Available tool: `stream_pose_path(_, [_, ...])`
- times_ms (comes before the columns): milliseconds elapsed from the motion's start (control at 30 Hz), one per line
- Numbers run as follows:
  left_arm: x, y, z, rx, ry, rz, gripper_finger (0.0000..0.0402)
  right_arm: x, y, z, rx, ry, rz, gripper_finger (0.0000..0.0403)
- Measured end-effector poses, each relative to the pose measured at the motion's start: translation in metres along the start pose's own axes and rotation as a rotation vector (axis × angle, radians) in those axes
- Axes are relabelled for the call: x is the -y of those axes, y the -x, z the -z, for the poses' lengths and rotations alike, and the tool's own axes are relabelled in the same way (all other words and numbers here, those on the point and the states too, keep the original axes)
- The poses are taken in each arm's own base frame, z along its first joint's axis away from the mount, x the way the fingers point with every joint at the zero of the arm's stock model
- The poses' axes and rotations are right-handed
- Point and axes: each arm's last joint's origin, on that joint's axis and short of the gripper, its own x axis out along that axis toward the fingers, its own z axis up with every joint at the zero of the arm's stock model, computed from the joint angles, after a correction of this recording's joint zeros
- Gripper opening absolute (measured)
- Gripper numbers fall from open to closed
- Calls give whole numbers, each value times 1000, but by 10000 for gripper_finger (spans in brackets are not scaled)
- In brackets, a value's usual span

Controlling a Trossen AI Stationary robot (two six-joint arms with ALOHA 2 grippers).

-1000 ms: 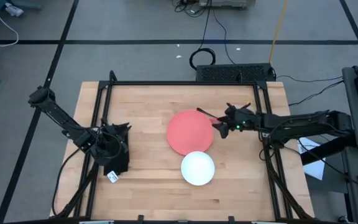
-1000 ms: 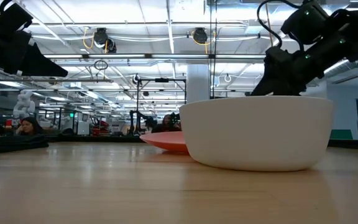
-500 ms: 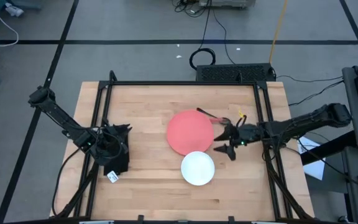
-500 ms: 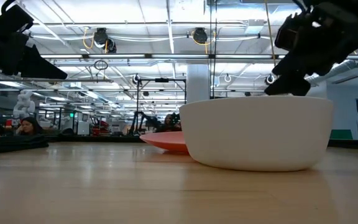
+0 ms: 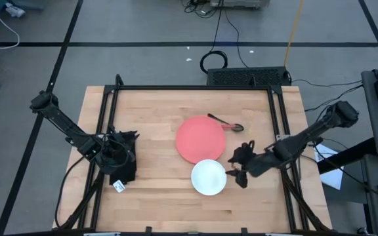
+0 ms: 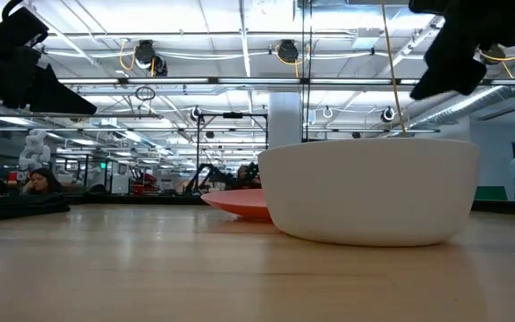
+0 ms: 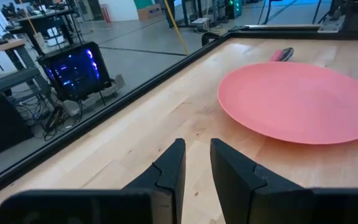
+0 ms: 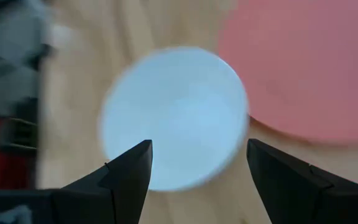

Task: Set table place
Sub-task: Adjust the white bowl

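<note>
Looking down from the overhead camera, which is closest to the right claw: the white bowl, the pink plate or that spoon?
From the right gripper:
1. White bowl, just beside it, toward the table's near edge.
2. Pink plate, at the table's middle.
3. Spoon, along the plate's far rim.

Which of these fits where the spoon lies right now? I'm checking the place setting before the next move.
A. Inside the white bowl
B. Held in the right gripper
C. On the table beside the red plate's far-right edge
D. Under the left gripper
C: in the high view the spoon lies on the table just off the red plate, apart from the white bowl and the open, empty right gripper.
</note>
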Motion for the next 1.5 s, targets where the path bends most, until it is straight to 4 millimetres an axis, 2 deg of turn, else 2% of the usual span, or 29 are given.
stream_pose_path(200, [0,0,0,-15,0,15,81,-12,-14,-9,-150,-81,212,251])
stream_pose_path(433, [2,0,2,-72,2,73,81,-16,-28,-23,-242,-118,291,251])
stream_pose_path(667, [2,0,2,-79,1,79,81,-8,-43,-25,-352,-204,283,251])
stream_pose_path(1100, [2,0,2,-81,-27,84,81,-8,-45,-26,-376,-202,252,251])
stream_pose_path(1500, [3,0,3,-89,-27,91,81,1,-59,-9,-366,-210,216,251])
